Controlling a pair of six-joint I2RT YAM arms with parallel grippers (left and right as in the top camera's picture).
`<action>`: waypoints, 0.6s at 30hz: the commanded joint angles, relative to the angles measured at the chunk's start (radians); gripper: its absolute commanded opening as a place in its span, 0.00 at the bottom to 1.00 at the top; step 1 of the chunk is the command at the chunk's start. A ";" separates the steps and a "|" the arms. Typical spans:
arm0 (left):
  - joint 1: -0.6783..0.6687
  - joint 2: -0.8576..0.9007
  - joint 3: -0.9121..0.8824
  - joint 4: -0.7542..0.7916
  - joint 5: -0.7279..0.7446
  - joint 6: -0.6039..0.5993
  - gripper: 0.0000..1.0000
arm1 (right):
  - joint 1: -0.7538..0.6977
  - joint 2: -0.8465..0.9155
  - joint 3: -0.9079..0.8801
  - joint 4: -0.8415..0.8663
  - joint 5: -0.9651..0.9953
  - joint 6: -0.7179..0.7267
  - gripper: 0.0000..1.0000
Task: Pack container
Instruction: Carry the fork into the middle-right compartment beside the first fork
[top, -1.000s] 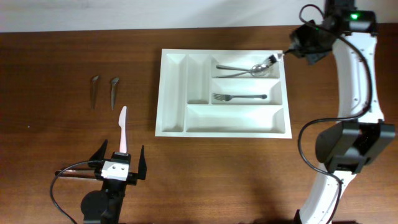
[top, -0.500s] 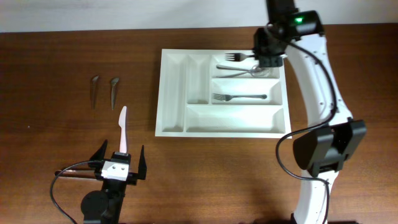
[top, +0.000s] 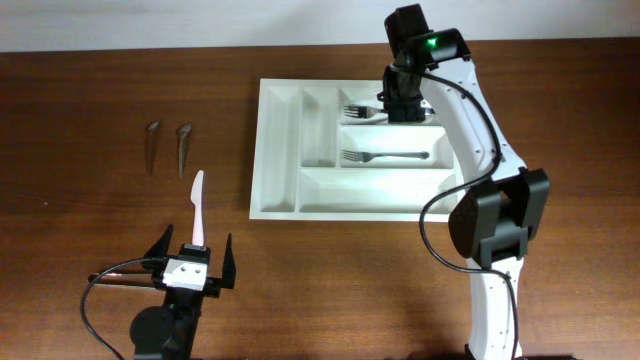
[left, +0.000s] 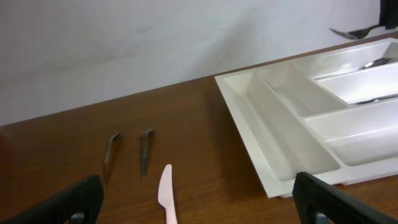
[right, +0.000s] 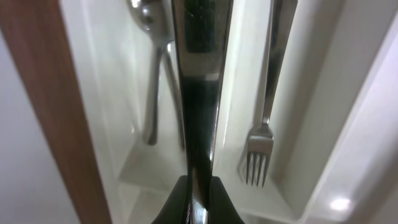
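Reading the overhead view as a clock face, your container (top: 380, 190) sat flat on the bench (top: 80, 300), just off centre toward 1 o'clock. Its two narrow upright compartments were on its 9 o'clock side and the three long ones were stacked across its 3 o'clock side.

You had the right gripper (top: 392, 106) clenched on the handle of a fork (top: 358, 110). It was held over the long compartment along the container's 12 o'clock edge, tines pointing to 9 o'clock. From the left wrist camera, that fork appeared raised in the air above the far rim rather than lying in the tray. In the right wrist view its handle ran straight up the middle of the frame out of the gripper. A spoon (right: 148, 74) lay below it in that same compartment. A second fork (top: 385, 156) lay in the middle long compartment, its tines also toward 9 o'clock.

Your left gripper (top: 194, 252) sat at 7 o'clock, well apart from the container, released with its fingers spread wide. A pale plastic knife (top: 198, 200) lay on the bench just at its 12 o'clock, the blade tip pointing to 12 o'clock.

Out at 10 o'clock a small dark utensil (top: 151, 146) and its twin (top: 184, 146) lay side by side, near each other but apart.
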 joint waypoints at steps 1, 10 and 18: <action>0.005 -0.005 -0.006 0.002 -0.010 0.008 0.99 | 0.002 0.032 0.000 -0.011 0.035 0.019 0.05; 0.005 -0.005 -0.006 0.002 -0.010 0.008 0.99 | 0.000 0.053 -0.002 -0.109 0.135 0.018 0.12; 0.005 -0.005 -0.006 0.002 -0.010 0.008 0.99 | 0.000 0.053 -0.031 -0.109 0.169 0.018 0.13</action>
